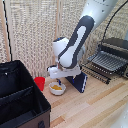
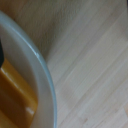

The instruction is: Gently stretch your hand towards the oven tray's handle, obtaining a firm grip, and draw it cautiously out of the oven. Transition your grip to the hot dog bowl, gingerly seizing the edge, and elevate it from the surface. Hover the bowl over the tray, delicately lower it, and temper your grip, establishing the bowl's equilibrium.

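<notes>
The white arm (image 1: 75, 42) reaches down from the upper right of the exterior frame, and its end effector (image 1: 59, 78) sits just above the hot dog bowl (image 1: 57, 88), low in the frame a little left of centre. The end effector is spread wide over the bowl. The bowl rests on the pale wooden surface (image 1: 95, 107) with yellowish food inside. The red cup (image 1: 39, 83) stands just beside it toward the left of the frame, and the dark blue slab (image 1: 79, 81) lies just to its right. The oven (image 1: 117, 50) is at the right edge, with the oven tray (image 1: 106, 62) drawn out in front of it and its handle (image 1: 95, 71) along the near edge. A large black case (image 1: 20, 97) fills the lower left corner.

The wrist view shows the bowl's white rim (image 2: 42, 75) curving close up over the wood grain, with orange-yellow food (image 2: 17, 95) inside
</notes>
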Tool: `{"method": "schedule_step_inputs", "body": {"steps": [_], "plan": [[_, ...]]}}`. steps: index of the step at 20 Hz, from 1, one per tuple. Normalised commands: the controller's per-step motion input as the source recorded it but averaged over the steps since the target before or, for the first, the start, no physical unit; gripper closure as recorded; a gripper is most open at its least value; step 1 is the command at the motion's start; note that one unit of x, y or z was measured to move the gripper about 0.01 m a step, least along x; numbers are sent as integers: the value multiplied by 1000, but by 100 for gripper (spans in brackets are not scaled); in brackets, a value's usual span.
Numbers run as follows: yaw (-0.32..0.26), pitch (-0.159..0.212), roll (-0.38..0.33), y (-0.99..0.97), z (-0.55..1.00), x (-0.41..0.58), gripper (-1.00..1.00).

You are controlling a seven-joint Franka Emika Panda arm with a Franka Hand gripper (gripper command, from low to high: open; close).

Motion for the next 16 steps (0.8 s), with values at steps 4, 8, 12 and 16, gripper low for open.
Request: {"method": "schedule_step_inputs", "body": {"steps": [4,8,12,16], "plan": [[51,-83,-63,0,-224,-173,-100],[9,-30,-8,0,-111,-36,100],[26,1,5,0,0,0,100],[20,-16,-13,66,0,64,100]]}}
